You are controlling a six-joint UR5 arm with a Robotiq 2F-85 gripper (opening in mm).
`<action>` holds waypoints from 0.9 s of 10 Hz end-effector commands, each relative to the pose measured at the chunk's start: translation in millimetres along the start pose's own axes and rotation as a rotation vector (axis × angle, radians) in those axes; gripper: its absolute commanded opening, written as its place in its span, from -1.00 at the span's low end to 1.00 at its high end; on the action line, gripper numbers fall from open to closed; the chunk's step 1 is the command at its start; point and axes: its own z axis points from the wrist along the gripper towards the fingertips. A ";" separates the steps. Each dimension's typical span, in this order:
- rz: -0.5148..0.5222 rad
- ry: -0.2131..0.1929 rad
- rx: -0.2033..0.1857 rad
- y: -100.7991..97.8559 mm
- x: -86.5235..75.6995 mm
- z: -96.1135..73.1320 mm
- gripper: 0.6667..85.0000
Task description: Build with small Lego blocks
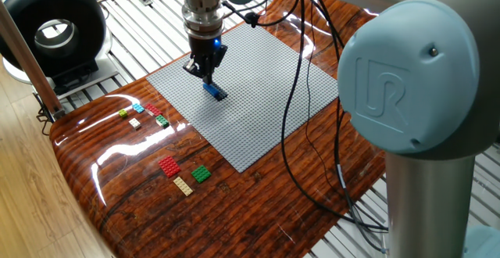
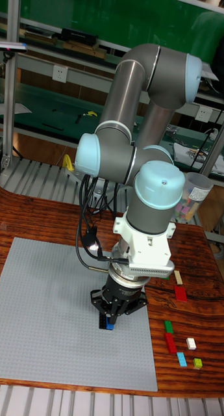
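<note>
Fixed view: I see loose small Lego blocks [image 1: 160, 120] on the wooden surface [image 1: 117, 180] at lower left. Right of them, my gripper [image 1: 206, 75] sits low over the grey baseplate [image 1: 258, 94], fingers closed around a blue block [image 1: 214, 92] resting there.

Grey studded baseplate [image 1: 258, 102] on glossy wooden table [image 1: 141, 188], black round device [image 1: 51, 31] behind

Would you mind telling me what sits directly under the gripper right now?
A blue brick lies on the grey baseplate beneath the gripper. Whether the jaws touch it is hidden.
</note>
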 end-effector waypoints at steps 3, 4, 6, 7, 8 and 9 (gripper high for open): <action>-0.004 -0.007 -0.019 2.5 -2.0 0.1 -0.99; -0.001 -0.002 -0.017 1.9 -0.7 0.1 -0.99; 0.013 -0.001 -0.012 0.7 -0.6 0.1 -0.99; 0.017 -0.001 -0.009 -0.1 -0.5 0.1 -0.99; 0.016 -0.004 -0.009 -0.2 -1.3 0.1 -0.99; 0.010 -0.008 -0.008 -0.5 -2.4 0.6 -0.99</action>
